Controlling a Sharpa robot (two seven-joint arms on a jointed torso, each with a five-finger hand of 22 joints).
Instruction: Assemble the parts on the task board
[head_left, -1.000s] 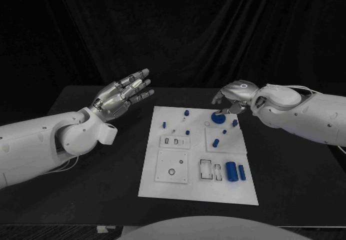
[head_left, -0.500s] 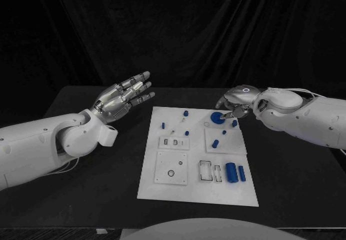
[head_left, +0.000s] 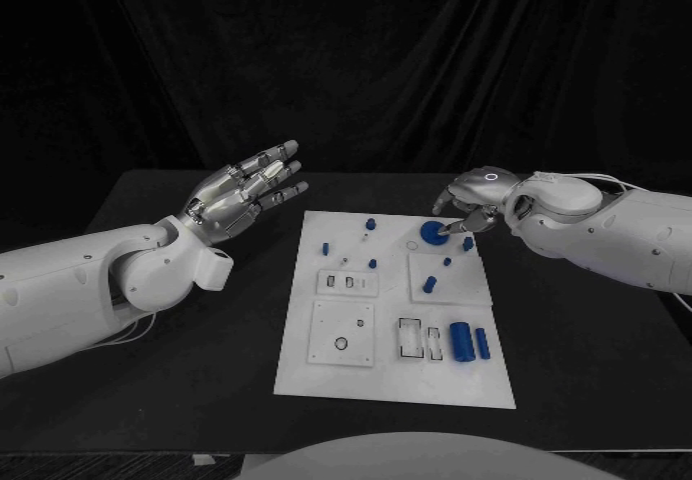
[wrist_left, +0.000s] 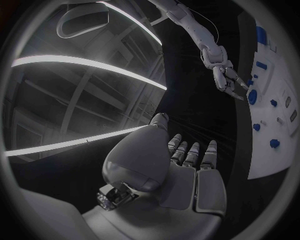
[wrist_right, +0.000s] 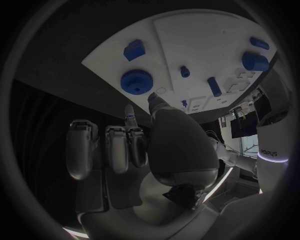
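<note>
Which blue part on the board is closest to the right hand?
The round, ridged blue gear at the task board's far edge, just beside the right hand's fingertips; the other parts lie farther off.

A black table (head_left: 188, 340) carried the work, its dull top running out to both sides under a dark backdrop. The white task board (head_left: 397, 385) lay flat on it near the middle, long side running away from the robot, its edges well inside the table's edges. Dark tabletop showed all round the board, in a wide band on the left and a narrower one on the right, and a further strip lay beyond the board's far end
</note>
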